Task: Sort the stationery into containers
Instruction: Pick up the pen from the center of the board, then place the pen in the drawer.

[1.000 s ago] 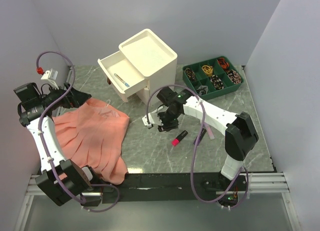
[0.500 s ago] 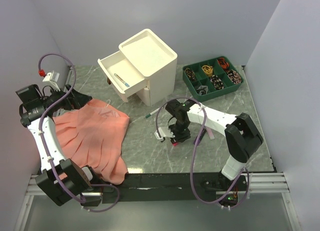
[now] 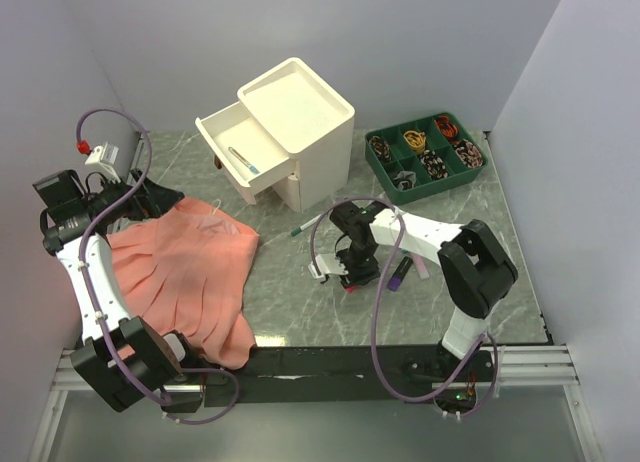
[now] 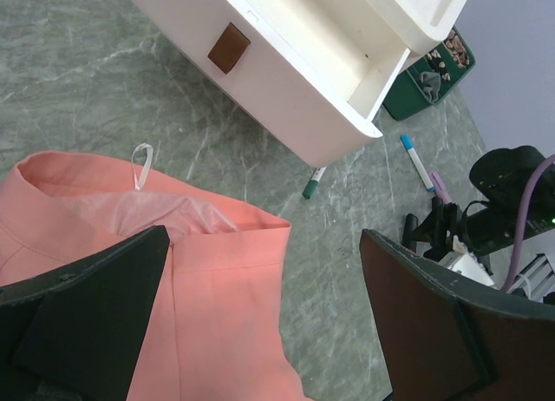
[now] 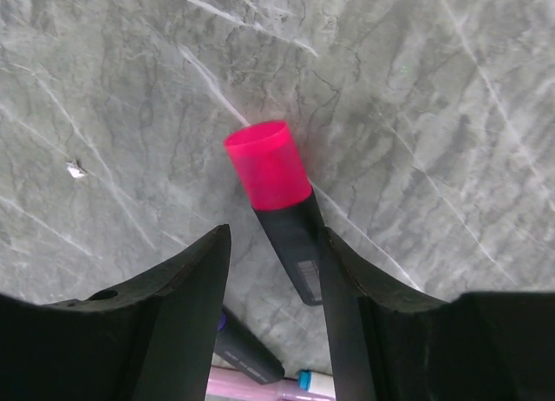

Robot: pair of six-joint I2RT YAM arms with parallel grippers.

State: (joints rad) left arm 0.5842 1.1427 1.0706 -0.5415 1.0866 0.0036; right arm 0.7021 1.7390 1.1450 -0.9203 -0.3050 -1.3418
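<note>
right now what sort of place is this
Probably a robot lab cell: plain walls box in a table, with a left arm and right arm mounted at its near edge and a cabinet on it.

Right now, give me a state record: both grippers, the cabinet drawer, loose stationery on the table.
left gripper: open, over the pink cloth, holding nothing
right gripper: open, fingers either side of the pink highlighter, not clamped on it
pink highlighter: lying flat on the table
cabinet: top drawer pulled out, one pen inside
loose on table: green-capped marker near the cabinet; purple highlighter beside the right gripper
other: green divided tray right of the cabinet
</note>
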